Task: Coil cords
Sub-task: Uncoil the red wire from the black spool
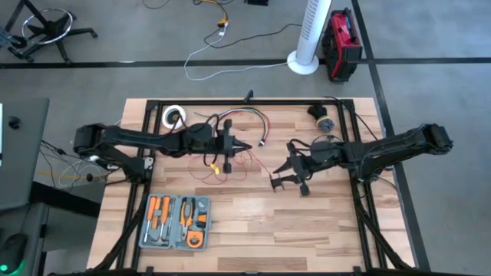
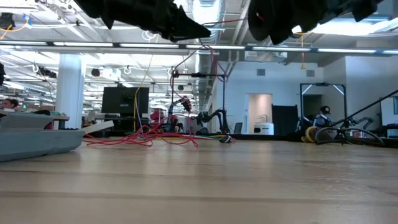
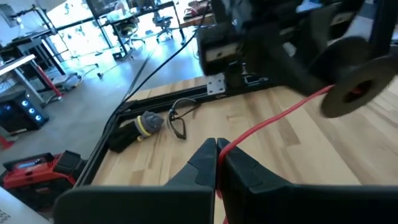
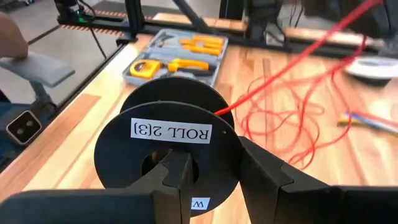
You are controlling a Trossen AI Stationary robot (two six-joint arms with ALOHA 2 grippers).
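Note:
The cord is a very thin red wire. Its loose loops lie in a heap on the table's middle, also seen in the low view as a tangle. One strand runs from my left gripper to a black spool labelled "ROLL 2(3)". My left gripper is shut on that strand above the heap. My right gripper is shut on the spool, a little to the right of the left gripper. Both grippers hang above the table. My left gripper pinches a single strand of the red wire at its fingertips. From there the strand rises fairly straight to the spool. My right gripper holds the spool clear of the table. One finger lies over the hub hole of the near flange and the other finger stands outside the flange's rim. The wire leaves the spool's core toward the left gripper.
A grey case with orange-handled tools lies at the near left. A white tape roll and a multi-coloured cable lie at the far side, with small black parts at the far right. Bare wood fills the near middle.

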